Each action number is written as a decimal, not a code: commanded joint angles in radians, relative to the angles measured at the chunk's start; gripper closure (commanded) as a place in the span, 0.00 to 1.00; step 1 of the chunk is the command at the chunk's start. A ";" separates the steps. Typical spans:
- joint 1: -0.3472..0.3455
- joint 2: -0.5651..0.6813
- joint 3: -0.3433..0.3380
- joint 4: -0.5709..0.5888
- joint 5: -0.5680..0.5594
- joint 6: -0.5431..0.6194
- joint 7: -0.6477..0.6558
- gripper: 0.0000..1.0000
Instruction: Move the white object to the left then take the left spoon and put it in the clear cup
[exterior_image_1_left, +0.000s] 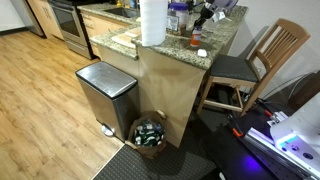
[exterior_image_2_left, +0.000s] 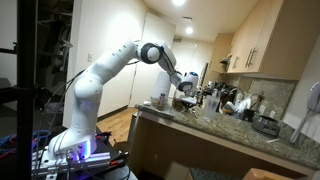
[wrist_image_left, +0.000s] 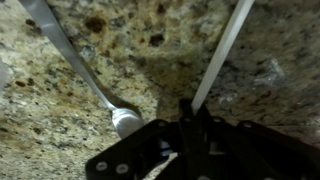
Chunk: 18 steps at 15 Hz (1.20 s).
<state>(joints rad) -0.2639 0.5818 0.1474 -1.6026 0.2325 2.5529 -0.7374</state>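
In the wrist view my gripper (wrist_image_left: 195, 112) is shut on the thin handle of a spoon (wrist_image_left: 225, 50), which sticks out slanting over the speckled granite counter (wrist_image_left: 150, 30). A second metal spoon (wrist_image_left: 70, 60) lies flat on the counter beside it, its bowl close to my fingers. In both exterior views my gripper (exterior_image_1_left: 205, 16) (exterior_image_2_left: 186, 88) hangs low over the counter. A small white lump (exterior_image_1_left: 202, 52) sits near the counter's edge. I cannot pick out the clear cup among the clutter.
A tall white paper-towel roll (exterior_image_1_left: 152, 22) stands on the counter. Bottles and jars (exterior_image_2_left: 225, 102) crowd the back of the counter. A steel trash can (exterior_image_1_left: 105, 92), a basket of bottles (exterior_image_1_left: 150, 132) and a wooden chair (exterior_image_1_left: 262, 55) stand around the counter.
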 joint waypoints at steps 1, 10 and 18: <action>-0.017 -0.048 0.016 -0.051 0.018 0.071 -0.023 1.00; -0.060 -0.322 0.195 -0.245 0.061 0.545 -0.188 1.00; -0.110 -0.389 0.295 -0.314 0.115 0.765 -0.202 1.00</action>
<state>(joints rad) -0.3738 0.1930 0.4425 -1.9171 0.3473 3.3182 -0.9395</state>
